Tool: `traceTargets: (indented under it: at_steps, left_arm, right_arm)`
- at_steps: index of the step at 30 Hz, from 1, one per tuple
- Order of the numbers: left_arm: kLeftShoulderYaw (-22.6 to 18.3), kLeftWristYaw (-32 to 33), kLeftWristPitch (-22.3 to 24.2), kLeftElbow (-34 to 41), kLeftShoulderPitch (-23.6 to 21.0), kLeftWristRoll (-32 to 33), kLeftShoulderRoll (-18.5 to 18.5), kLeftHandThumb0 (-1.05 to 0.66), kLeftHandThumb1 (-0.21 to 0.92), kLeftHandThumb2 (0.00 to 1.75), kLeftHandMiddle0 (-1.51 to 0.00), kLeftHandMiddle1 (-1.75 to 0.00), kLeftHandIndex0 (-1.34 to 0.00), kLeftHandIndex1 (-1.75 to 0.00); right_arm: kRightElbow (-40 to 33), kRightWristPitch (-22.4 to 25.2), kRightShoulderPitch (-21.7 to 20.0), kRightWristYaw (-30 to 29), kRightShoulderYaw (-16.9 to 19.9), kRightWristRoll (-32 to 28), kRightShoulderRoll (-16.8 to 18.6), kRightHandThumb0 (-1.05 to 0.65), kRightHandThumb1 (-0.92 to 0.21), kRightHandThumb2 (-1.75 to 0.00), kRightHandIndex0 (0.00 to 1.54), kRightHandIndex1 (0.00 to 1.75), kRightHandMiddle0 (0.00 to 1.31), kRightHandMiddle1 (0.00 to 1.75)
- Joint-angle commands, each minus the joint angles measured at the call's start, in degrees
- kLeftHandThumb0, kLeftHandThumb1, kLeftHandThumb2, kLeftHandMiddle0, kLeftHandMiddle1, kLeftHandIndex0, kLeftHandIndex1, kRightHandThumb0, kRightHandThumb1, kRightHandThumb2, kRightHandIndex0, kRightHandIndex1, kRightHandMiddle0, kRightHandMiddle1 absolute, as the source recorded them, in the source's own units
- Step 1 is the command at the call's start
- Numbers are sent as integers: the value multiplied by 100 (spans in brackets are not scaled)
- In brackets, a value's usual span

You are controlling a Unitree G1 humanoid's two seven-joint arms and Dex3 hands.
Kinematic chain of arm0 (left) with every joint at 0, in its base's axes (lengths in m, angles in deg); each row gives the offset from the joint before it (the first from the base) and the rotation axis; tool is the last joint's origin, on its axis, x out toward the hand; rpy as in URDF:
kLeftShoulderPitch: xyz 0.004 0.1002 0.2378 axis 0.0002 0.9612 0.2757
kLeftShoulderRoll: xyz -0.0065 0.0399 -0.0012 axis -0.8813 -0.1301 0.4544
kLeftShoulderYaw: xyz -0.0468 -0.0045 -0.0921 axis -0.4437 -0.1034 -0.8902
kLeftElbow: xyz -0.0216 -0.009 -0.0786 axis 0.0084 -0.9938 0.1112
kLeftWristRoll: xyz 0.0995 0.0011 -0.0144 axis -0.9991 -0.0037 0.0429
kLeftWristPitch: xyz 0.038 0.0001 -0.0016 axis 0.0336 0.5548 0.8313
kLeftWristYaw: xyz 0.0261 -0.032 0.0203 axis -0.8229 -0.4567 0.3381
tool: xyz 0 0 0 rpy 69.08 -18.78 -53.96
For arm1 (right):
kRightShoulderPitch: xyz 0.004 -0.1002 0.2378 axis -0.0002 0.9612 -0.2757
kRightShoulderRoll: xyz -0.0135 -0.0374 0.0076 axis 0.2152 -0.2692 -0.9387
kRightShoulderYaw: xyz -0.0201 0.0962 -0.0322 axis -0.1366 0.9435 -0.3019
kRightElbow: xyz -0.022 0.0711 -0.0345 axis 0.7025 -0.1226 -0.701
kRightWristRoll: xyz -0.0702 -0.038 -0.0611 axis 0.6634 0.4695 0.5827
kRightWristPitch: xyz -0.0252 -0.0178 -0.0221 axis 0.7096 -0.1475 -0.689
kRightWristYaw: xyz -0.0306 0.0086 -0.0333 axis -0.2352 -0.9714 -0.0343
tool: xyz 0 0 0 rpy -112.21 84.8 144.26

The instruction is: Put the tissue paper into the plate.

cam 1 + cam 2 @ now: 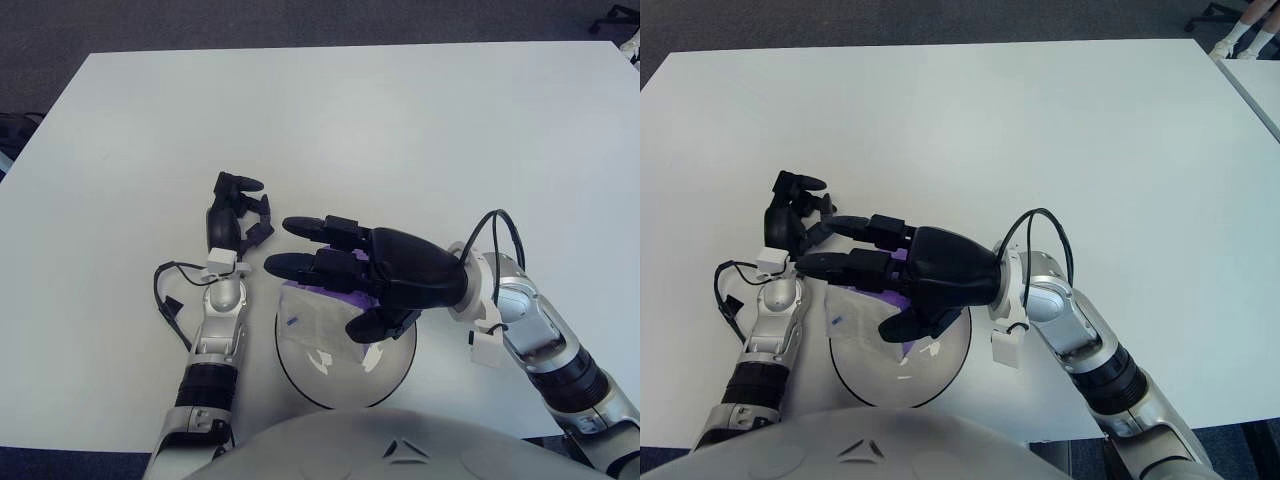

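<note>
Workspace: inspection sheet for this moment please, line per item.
Surface: white table, bare across the far half.
Job's things: tissue pack held in the right hand over the plate, near edge of table.
Clutter: nothing seen.
Hands: right hand gripping the tissue pack between thumb and fingers; left hand curled, beside the plate on its left.
Cables: black loop at the right wrist; black wire by the left forearm.
Surroundings: dark carpet; chair base at the far right.

right hand (370,280) gripping the tissue pack, left hand (235,215) curled
</note>
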Motion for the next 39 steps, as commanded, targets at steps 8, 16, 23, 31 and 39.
traceTargets:
  at_steps: [8,16,23,31,39]
  left_arm:
    - [17,-44,632,-555,810,-64,121,-39,62,94,-59,-171,-38,-175]
    - [29,-67,903,-361,815,-59,159,-39,64,92,-56,-168,-37,-175]
    - [67,-74,1198,-100,900,-87,187,-39,66,89,-53,-166,-35,-175]
    - [-76,-122,1274,-425,809,-22,109,-38,68,86,-52,-167,-33,-175]
    - [-71,-218,1165,-541,803,32,72,-38,69,85,-52,-164,-33,-175]
  right_arm:
    - [-1196,2904,976,80,804,-919,-344,-86,-92,-114,0,0,0,0]
    - [-1413,4512,495,102,1577,-1629,-474,-92,-92,-119,0,0,0,0]
    - [-1622,4596,-751,-222,649,-567,-96,-83,-92,-113,0,14,0,21]
    - [3739,-1900,919,-2648,385,931,101,-76,-91,-89,0,90,0,123]
    - [4282,-2515,789,-2896,424,1151,167,-74,-92,-89,0,84,0,123]
